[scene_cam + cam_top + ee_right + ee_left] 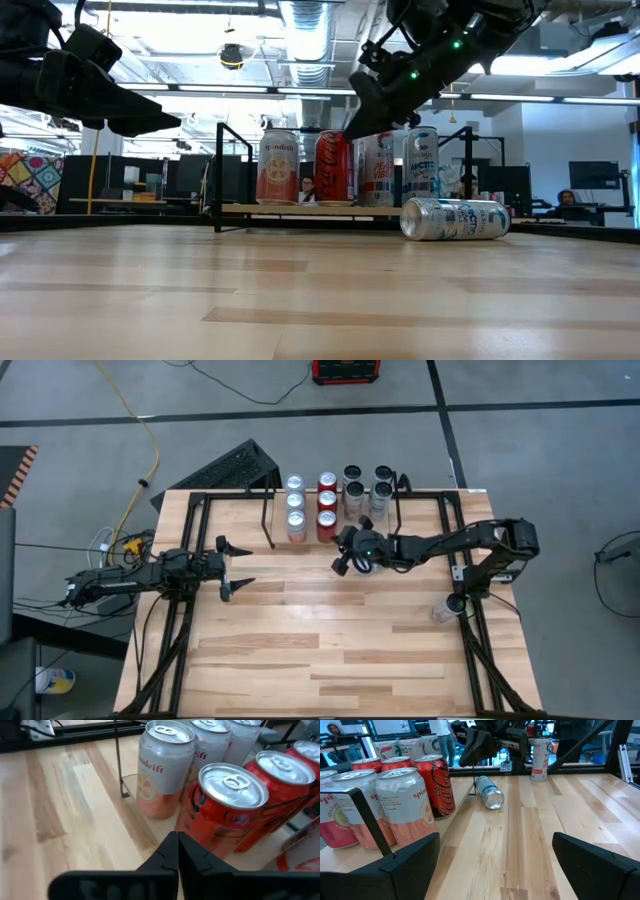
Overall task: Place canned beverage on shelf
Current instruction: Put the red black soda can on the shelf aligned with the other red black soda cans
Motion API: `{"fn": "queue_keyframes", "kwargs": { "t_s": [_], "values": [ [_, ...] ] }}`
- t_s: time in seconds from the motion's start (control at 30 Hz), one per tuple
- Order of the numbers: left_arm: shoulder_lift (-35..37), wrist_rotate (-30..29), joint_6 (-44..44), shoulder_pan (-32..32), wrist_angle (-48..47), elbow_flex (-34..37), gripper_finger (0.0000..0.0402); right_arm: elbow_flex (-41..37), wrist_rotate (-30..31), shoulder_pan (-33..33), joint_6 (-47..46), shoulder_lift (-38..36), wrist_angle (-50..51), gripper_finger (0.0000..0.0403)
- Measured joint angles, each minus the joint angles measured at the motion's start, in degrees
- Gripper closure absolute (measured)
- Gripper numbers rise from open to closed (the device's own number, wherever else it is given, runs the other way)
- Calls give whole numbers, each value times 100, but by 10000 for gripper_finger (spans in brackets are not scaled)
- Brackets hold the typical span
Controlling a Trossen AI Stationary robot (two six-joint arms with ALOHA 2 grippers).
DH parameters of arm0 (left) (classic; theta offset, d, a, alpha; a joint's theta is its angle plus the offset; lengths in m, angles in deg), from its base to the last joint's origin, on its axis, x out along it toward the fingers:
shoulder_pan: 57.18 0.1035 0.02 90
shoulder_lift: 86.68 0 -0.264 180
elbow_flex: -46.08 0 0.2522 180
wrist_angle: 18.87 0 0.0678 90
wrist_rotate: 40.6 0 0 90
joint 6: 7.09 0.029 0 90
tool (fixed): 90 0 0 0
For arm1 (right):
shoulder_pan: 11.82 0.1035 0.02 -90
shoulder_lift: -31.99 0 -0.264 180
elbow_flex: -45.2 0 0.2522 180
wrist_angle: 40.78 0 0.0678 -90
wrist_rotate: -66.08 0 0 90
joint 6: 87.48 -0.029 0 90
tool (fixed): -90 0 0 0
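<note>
The right claw [343,552] hangs clenched and empty before the shelf [300,208]; reopen it, then go to the lying can [455,219] beside the shelf.

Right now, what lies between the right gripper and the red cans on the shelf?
Nothing: in the right wrist view the shut right gripper points at the nearest red can on the shelf, bare wood between.

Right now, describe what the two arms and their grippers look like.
Both arms are dark, slim and jointed. The left gripper has two black pointed fingers, with black cables trailing behind the arm. The right gripper is black too, with small green lights glowing on its wrist; its fingers taper to wedge tips.
</note>
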Motion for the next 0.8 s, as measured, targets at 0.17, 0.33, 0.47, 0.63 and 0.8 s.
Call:
{"fn": "queue_keyframes", "kwargs": {
  "t_s": [0.17,0.33,0.47,0.63,0.8],
  "values": [
    [0,-2,0,1,2,0,28,0,-22,17,-305,0,64,364],
    [-1,-4,0,1,0,-1,28,-2,-20,16,-320,0,69,387],
    [0,-15,0,1,0,0,28,6,119,15,-399,280,-85,383],
    [-2,-17,0,0,-1,-1,28,-4,242,53,-372,648,-275,385],
    [0,-16,0,-1,2,-2,28,-2,249,51,-366,647,-283,385]
  ]
}}
